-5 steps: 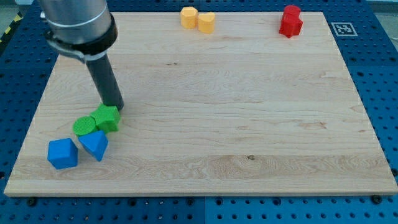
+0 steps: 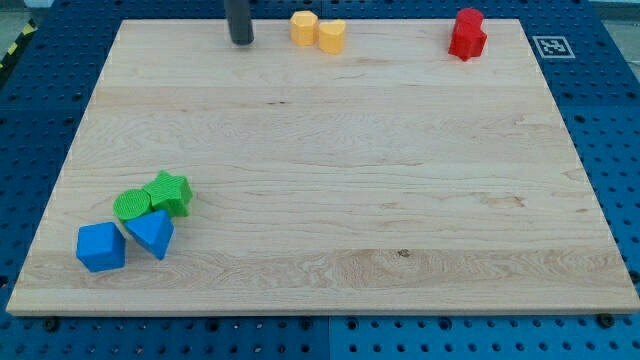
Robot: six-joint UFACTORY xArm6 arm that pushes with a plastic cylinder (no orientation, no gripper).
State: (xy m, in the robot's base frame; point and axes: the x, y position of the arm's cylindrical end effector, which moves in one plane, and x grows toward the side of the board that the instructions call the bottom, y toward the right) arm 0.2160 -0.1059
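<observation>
While my tip (image 2: 241, 42) is set bare, touching nothing, at the view's top just left of the yellow blocks (image 2: 318, 30), approx. level w/ them, any sideways slide should be kept slow so contact is made squarely.

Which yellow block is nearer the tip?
The left yellow block. It sits just to the view's right of my tip, not touching; the other yellow block lies beyond it, further right.
</observation>
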